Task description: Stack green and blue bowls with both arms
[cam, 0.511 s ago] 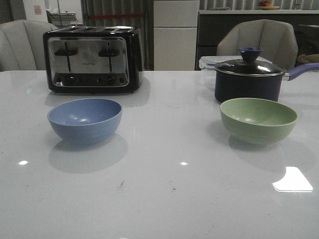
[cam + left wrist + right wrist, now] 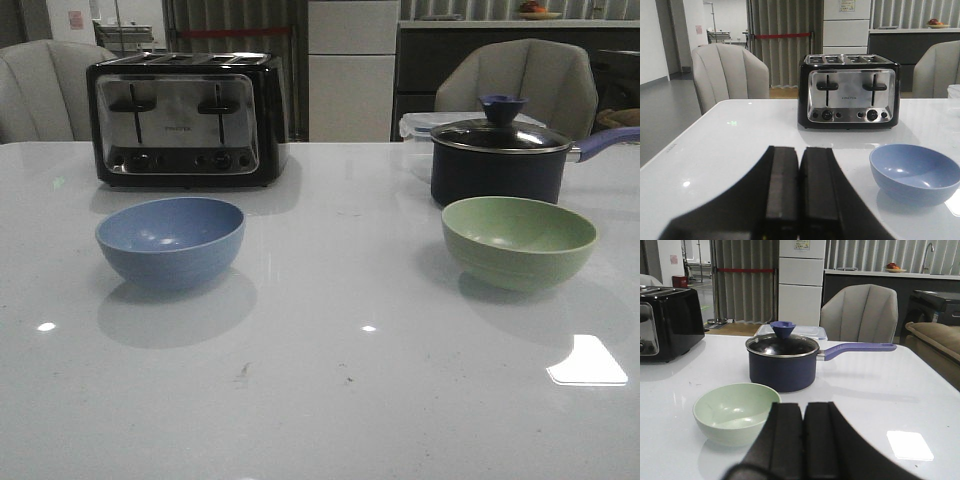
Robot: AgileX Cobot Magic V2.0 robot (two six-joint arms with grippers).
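Resting nearest the camera in each wrist view are the two claws, both nearly closed with nothing between the fingers. The left gripper point(image 2: 799, 200) is held level well above the white table point(image 2: 340, 400), its two black fingers nearly meeting; the right gripper point(image 2: 802, 440) is in the same pose. Neither arm shows in the front view.

Beyond the grippers sit the two bowls, both upright, both empty, and well apart from each other across the table. The blue bowl point(image 2: 171, 241) stands on the robot's left side, ahead of the left gripper and not touched by it. The green bowl point(image 2: 519, 241) stands on the right side, ahead of the right gripper, likewise untouched. They are not stacked.

Farther back, behind the blue bowl, a black and chrome four-slot toaster point(image 2: 187, 119) faces forward with its levers up. Behind the green bowl, just beside its far rim, is a dark navy saucepan point(image 2: 497, 165) with a glass lid point(image 2: 500, 133), a blue knob and a long blue handle pointing to the right. A clear lidded plastic container point(image 2: 792, 330) lies right behind the saucepan.

Past the table edge stand two pale upholstered chairs point(image 2: 517, 85), then curtains and white cabinets.
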